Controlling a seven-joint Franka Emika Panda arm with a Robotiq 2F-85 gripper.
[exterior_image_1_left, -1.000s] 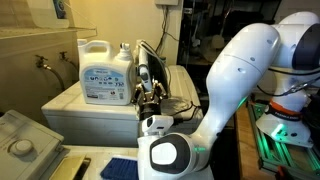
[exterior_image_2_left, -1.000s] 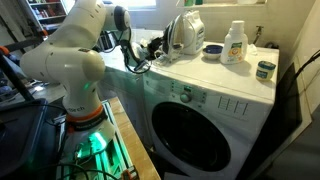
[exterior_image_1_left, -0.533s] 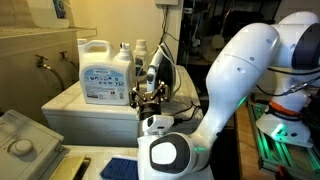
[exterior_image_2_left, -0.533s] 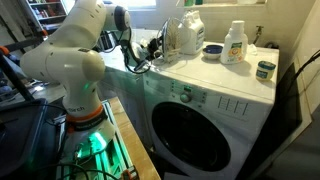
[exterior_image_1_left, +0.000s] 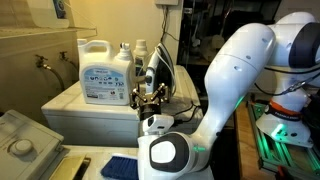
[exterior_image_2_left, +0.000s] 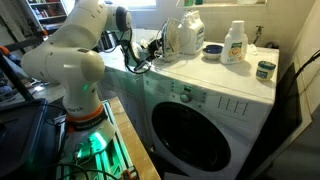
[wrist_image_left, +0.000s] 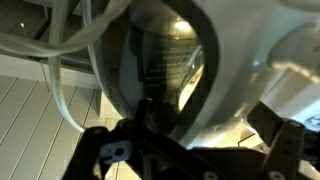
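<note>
Since a second ago the iron (exterior_image_1_left: 158, 68) has stood nearly upright, and over the last half second it has hardly shifted. At the left in an exterior view, a big white detergent jug (exterior_image_1_left: 103, 70) stands on the washing machine (exterior_image_1_left: 65, 104), with two small bottles (exterior_image_1_left: 126, 50) just behind its right shoulder. Next comes the iron, just beside the jug and near the washing machine's edge, and right below it the end effector (exterior_image_1_left: 149, 96) sits at its lower end. In the wrist view the dark soleplate fills the frame and the fingers (wrist_image_left: 105, 150) stand on either side of the iron's foot; they do not pinch it. Farthest right looms the white arm (exterior_image_1_left: 235, 80).
</note>
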